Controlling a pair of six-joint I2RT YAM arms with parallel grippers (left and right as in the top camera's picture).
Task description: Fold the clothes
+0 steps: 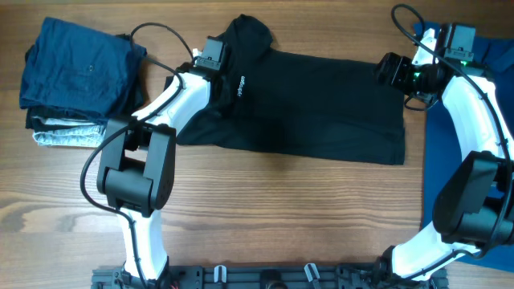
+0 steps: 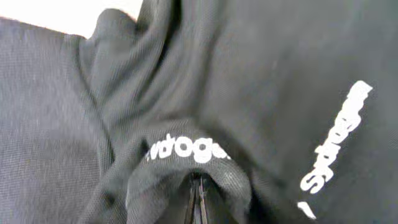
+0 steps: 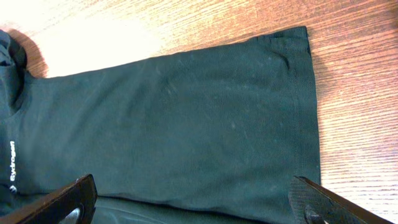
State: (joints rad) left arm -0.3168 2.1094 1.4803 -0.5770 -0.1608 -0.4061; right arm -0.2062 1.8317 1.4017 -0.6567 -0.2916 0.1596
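Reaching forward from a bent elbow, the left gripper [image 2: 198, 200] is seen pinched closed on a raised fold of the black shirt [image 1: 321, 104], beside its white logo. The shirt is spread flat across the table [image 1: 281, 217]. The right gripper [image 1: 391, 71] is held wide apart at the hem, grasping nothing.

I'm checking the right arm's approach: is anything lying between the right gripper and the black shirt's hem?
Nothing visible does. The right gripper is open above the black shirt, only bare fabric under it; the blue shirt lies aside.
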